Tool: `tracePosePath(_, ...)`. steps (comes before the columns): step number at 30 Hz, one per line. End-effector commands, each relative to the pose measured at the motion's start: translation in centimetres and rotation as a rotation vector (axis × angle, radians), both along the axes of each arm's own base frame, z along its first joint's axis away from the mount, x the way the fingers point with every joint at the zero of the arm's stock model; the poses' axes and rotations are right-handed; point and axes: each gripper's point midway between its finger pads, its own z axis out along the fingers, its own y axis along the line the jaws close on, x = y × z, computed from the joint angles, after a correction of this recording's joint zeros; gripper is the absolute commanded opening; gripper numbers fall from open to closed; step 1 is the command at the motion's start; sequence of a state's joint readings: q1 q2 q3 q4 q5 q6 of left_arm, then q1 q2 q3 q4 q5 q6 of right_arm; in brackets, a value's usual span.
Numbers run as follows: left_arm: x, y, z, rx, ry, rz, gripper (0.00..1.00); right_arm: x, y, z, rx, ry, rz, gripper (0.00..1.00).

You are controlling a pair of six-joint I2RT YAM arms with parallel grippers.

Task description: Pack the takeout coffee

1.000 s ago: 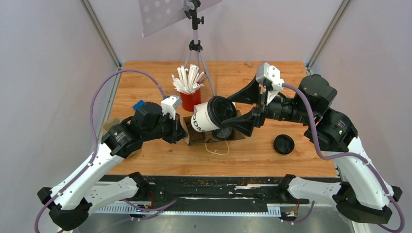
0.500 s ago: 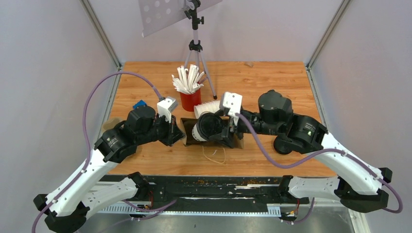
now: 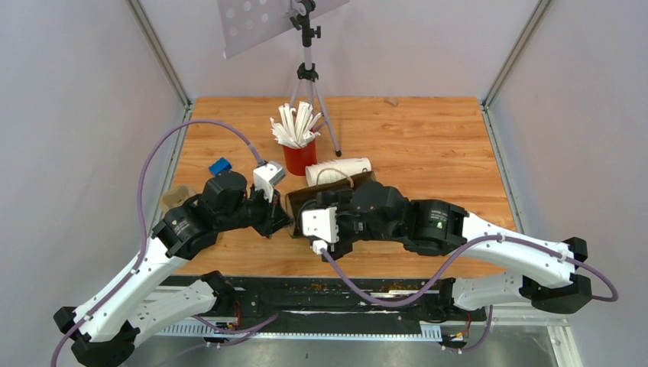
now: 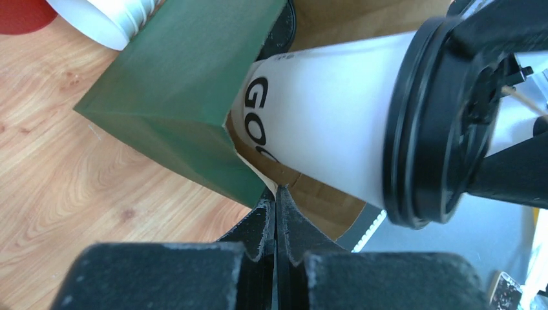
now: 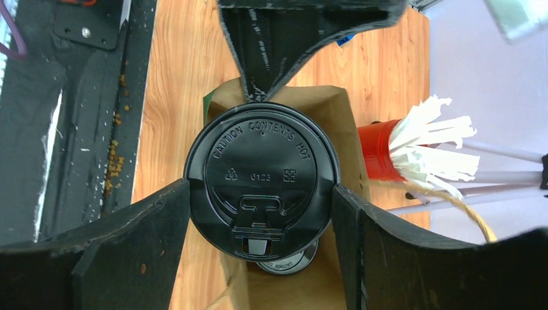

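left tool (image 4: 276, 194): clenched on paper bag (image 4: 174, 97) rim
right tool (image 5: 260, 194): I grasp coffee cup (image 4: 323, 123) at black lid (image 5: 262, 155), base inside bag
room: red straw cup (image 5: 378, 152) beside bag

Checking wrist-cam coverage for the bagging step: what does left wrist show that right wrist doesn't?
Left wrist only: the cup from the side, its white wall lettered "GO" and its base inside the bag mouth. It also shows the nested white cups lying beyond.
Right wrist only: the top face of the black lid, printed CAUTION CONTENTS HOT, and the white straws.
Both: the black lid, the paper bag, the left fingers pinched shut on the bag's rim, and the right fingers flanking the lid.
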State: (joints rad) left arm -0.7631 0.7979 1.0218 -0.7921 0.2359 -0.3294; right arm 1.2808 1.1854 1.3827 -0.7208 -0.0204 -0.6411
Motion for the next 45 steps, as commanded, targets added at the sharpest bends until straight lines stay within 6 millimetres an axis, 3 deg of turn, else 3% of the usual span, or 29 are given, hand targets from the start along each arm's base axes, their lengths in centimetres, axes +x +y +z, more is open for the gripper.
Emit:
tracePosePath(1, 0.2, -0.6, 1.8, -0.047, -0.084, -0.048, 0.0, 0.7, 0.3, 0.4, -0.025, -0.146, 0.009, 0.68)
tracePosePath(13, -0.8, -0.6, 1.8, -0.037, -0.214, -0.194, 0.0, 1.3, -0.4, -3.0, -0.073, -0.199, 0.005, 0.68)
tracePosePath(30, -1.4, -0.1, -0.5, -0.014, -0.132, -0.166, 0.03, 2.0, 2.1, -7.5, -0.084, -0.294, 0.067, 0.68)
tracePosePath(39, -1.4, -0.5, 0.0, -0.084, -0.112, -0.126, 0.02, 2.5, 2.3, -9.0, -0.098, -0.298, 0.051, 0.68)
tracePosePath(45, -1.8, -0.1, -1.2, -0.065, -0.105, -0.136, 0.01, 3.2, 2.4, -10.5, -0.121, -0.283, 0.047, 0.68)
